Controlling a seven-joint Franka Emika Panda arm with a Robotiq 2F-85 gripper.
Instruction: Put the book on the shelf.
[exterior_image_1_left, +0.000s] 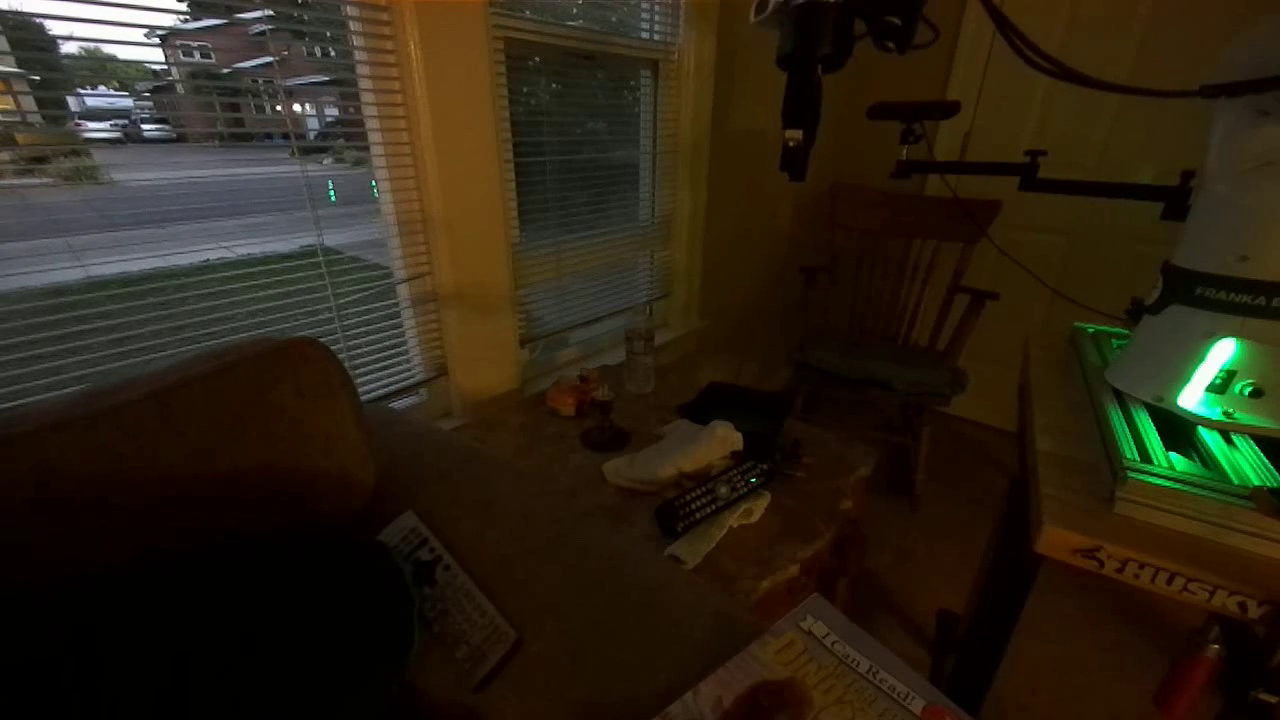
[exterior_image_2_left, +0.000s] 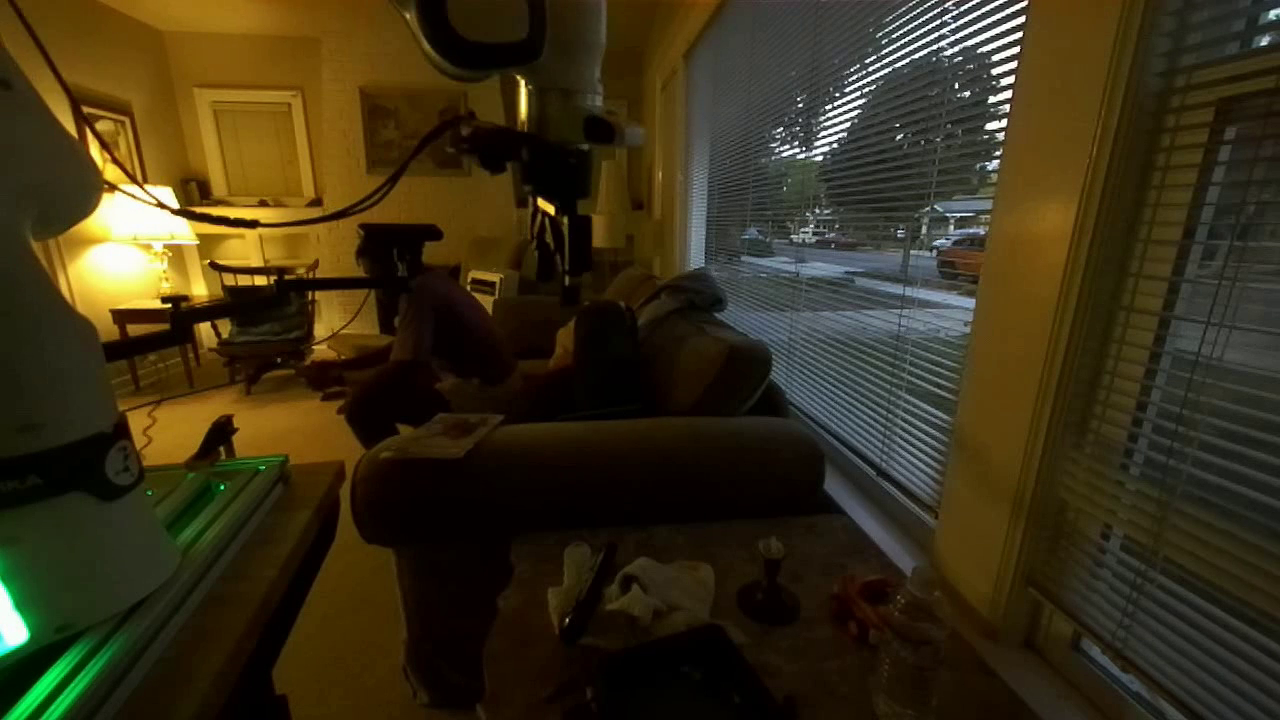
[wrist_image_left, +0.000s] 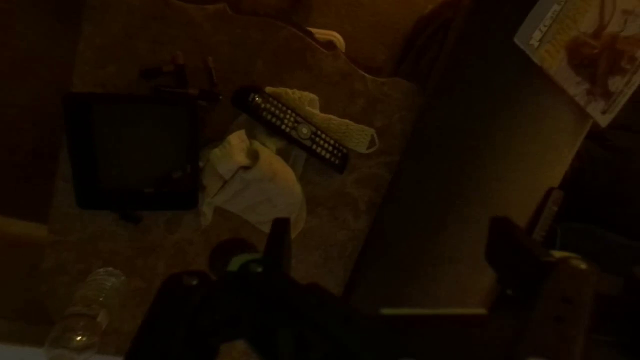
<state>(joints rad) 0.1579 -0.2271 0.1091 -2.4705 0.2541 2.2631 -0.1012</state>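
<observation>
The book is thin and flat, with a whitish cover, a red-orange picture and the words "I Can Read!". It lies on the couch arm in both exterior views (exterior_image_1_left: 815, 675) (exterior_image_2_left: 452, 435), cut off by the lower edge in one of them. It also shows at the top right of the wrist view (wrist_image_left: 595, 60), partly cut off. My gripper (wrist_image_left: 390, 220) is open, with its fingers wide apart and nothing between them. It hangs in the air well above the couch arm and side table, apart from the book, in both exterior views (exterior_image_1_left: 797, 165) (exterior_image_2_left: 560, 270). I cannot make out a shelf.
A side table (exterior_image_2_left: 820, 540) bears a remote control (exterior_image_1_left: 712, 497), white cloth (exterior_image_1_left: 690, 450), black tablet-like object (wrist_image_left: 135, 150), candle holder (exterior_image_1_left: 605, 430), orange object (exterior_image_1_left: 572, 395) and clear bottle (exterior_image_1_left: 640, 355). A book with black-and-white markings (exterior_image_1_left: 450, 600) leans on the couch. A person (exterior_image_2_left: 450, 340) sits beyond.
</observation>
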